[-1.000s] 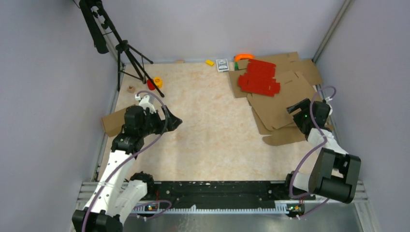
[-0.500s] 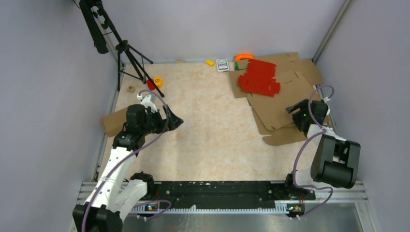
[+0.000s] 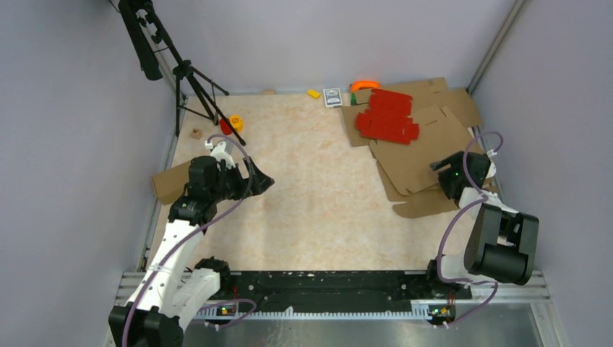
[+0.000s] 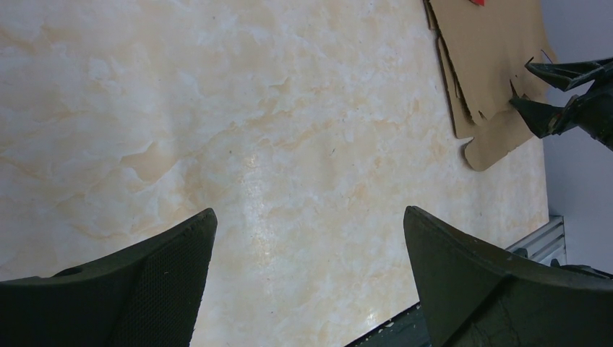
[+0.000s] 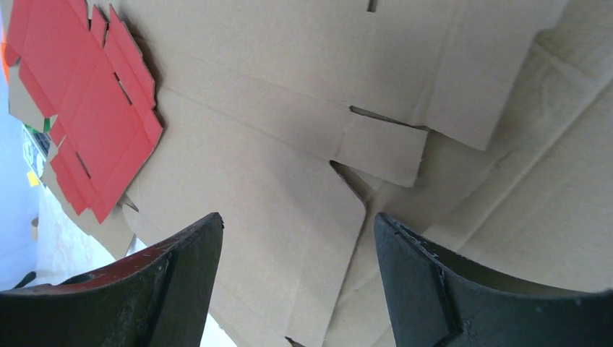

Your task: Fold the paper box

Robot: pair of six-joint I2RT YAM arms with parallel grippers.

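Obs. The paper box (image 3: 423,148) is not yet folded. It is a flat brown die-cut sheet on top of a loose pile of similar brown sheets, at 1–2 o'clock on the desk (image 3: 325,210). The red die-cut sheet (image 3: 388,116) overlaps the pile's far-left end.

Key relation. The right fingers (image 3: 438,165) sit over the pile's near-right edge, and the sheet spreads away from them toward 10–11 o'clock. In the wrist view a slotted flap (image 5: 376,148) lies straight ahead in the gap. I cannot tell whether the tips touch the cardboard. The right fingers are spread apart with nothing gripped. The top sheet's long axis is judged to run roughly 7 to 1 o'clock.

The left fingers (image 3: 262,176) are at their widest and empty. They are over bare desk at 9 o'clock, pointing toward 3 o'clock, well apart from the box. The right arm is clearly nearer.

Surface. The desk is smooth marbled beige with a slight sheen. Judgement: a flat sheet will slide rather than lift, and the sheets beneath may drag along with it.

Room. The mid-desk between the arms shows no objects, so it is the likely place for folding. The side wall (image 3: 549,108) is just beside the pile at 3 o'clock. A tripod (image 3: 189,76) stands at 10–11 o'clock, and a card pack (image 3: 332,97) lies at 12 o'clock. Another cardboard piece (image 3: 168,182) lies at the left edge, beside the left arm.
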